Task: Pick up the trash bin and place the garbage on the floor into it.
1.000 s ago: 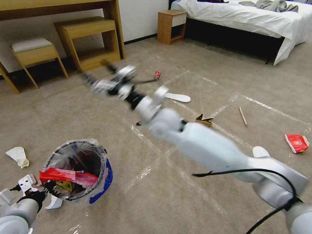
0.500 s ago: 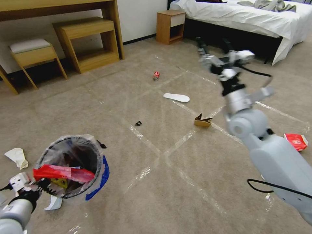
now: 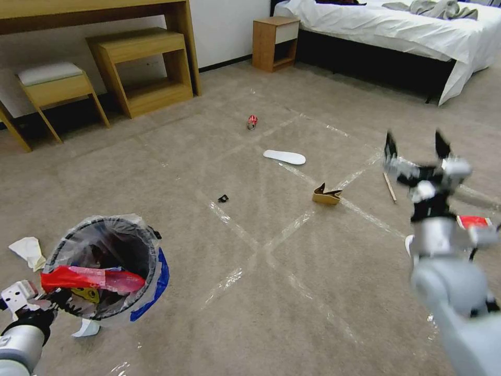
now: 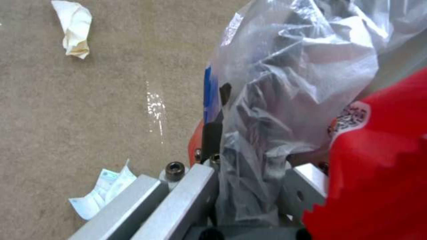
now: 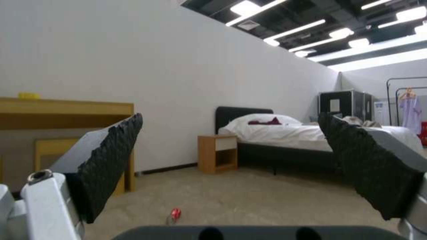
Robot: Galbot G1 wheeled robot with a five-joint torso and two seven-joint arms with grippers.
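Moved: right gripper (image 3: pixel 413 148) has been swung rightward, fingers spread wide, empty.
Nearest: thin wooden stick (image 3: pixel 390 187) lies just below, lengthwise away.
Held: round dark plastic-lined trash bin (image 3: pixel 107 261) is gripped at its rim by left gripper (image 3: pixel 49 308).

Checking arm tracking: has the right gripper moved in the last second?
Yes. The right gripper has swung from near the desk across to the right, now open above the wooden stick.

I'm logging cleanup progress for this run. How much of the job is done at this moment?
Done: the left gripper holds the trash bin by its rim, with a red wrapper already in it.
In hand: the right gripper is open, empty, raised over the floor.
Left: crushed can, insole, cardboard piece, wooden stick, second red wrapper, crumpled paper.
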